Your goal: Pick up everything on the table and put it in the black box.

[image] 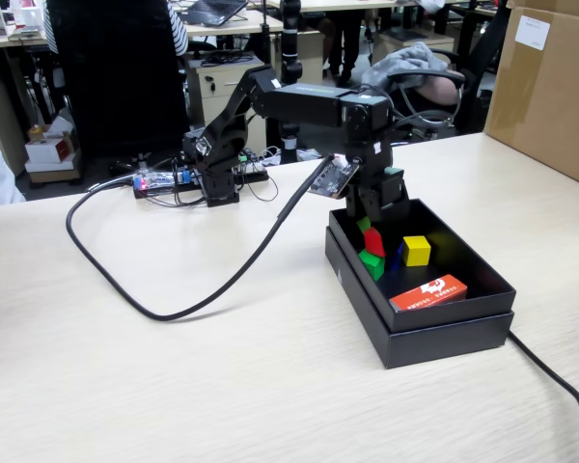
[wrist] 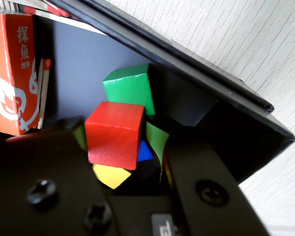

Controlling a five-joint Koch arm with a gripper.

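Note:
The black box [image: 444, 326] stands on the table [image: 174, 386] at the right of the fixed view. My gripper [image: 372, 231] reaches down into its far left corner, shut on the red cube [image: 373, 241], which hangs tilted above the floor. In the wrist view the red cube [wrist: 113, 133] sits between the two green-padded fingers [wrist: 157, 140] of the gripper [wrist: 119, 137]. On the floor lie the green cube [image: 372, 264] [wrist: 130, 87], the yellow cube [image: 416, 250] [wrist: 110, 176] and the blue cube [wrist: 144, 152], mostly hidden. The box rim [wrist: 187, 54] crosses the wrist view.
A flat orange-red card pack [image: 427, 292] [wrist: 12, 73] lies at the box's near end, with matchsticks [wrist: 43, 88] beside it. A thick black cable [image: 174, 311] loops across the table to the arm. A brown carton [image: 550, 87] stands far right. Another cable [image: 560, 386] runs off behind the box.

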